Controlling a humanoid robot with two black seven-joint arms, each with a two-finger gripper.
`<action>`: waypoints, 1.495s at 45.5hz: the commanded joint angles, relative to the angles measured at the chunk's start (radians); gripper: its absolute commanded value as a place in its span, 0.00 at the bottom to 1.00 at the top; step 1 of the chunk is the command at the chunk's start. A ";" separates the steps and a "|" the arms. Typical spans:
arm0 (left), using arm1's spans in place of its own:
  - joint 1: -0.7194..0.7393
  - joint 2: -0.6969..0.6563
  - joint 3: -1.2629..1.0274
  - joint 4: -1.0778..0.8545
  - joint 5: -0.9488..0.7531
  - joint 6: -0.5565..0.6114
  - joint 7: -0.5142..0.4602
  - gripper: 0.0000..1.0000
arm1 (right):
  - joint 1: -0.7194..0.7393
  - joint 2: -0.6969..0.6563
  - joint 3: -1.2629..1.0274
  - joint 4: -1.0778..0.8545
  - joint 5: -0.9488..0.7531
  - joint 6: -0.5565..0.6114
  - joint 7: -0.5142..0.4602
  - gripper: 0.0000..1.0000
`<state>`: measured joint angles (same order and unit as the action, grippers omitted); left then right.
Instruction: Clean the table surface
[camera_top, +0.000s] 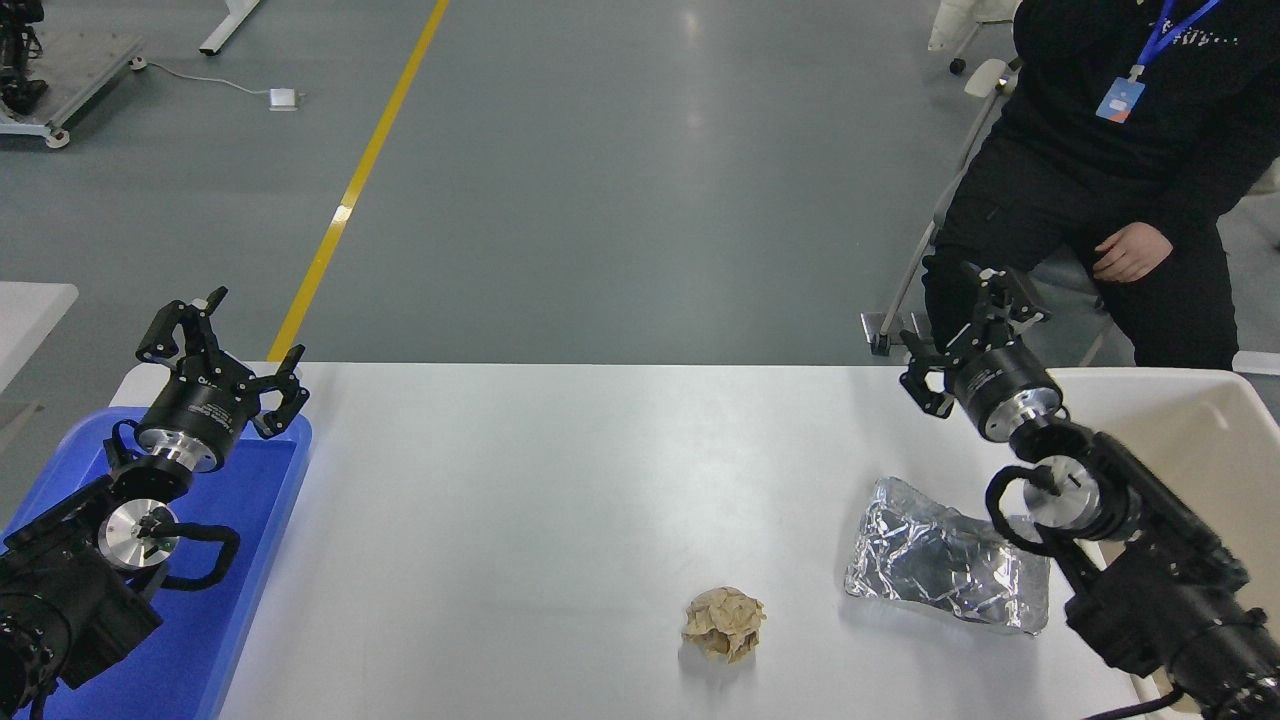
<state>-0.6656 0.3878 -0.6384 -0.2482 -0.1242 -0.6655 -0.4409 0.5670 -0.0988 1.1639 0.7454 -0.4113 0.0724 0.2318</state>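
Observation:
The white table surface (560, 500) fills the lower middle of the head view. On it lie a crumpled brown paper ball (723, 622) near the front and a crinkled silver foil piece (935, 570) to its right. My right gripper (965, 330) is open and empty, held above the table's far right edge, behind the foil. Its arm partly covers the foil's right end. My left gripper (222, 345) is open and empty, parked over the far end of the blue tray.
A blue plastic tray (240, 560) sits at the table's left edge under my left arm. A beige bin (1215, 420) stands off the table's right end. A person in black (1110, 190) sits beyond the far right corner.

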 joint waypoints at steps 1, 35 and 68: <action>0.000 0.000 0.000 0.000 0.000 0.000 -0.001 1.00 | -0.001 0.099 0.060 -0.043 -0.006 -0.006 0.050 1.00; 0.000 0.000 -0.001 0.000 0.000 0.000 0.001 1.00 | 0.005 -0.222 -0.217 0.052 -0.345 -0.101 0.047 1.00; 0.000 0.000 -0.001 0.000 0.001 0.000 0.001 1.00 | 0.057 -0.929 -0.943 0.449 -0.814 0.006 0.049 1.00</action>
<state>-0.6657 0.3881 -0.6396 -0.2485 -0.1236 -0.6658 -0.4405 0.6156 -0.8862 0.3745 1.1025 -1.0991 0.0185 0.2797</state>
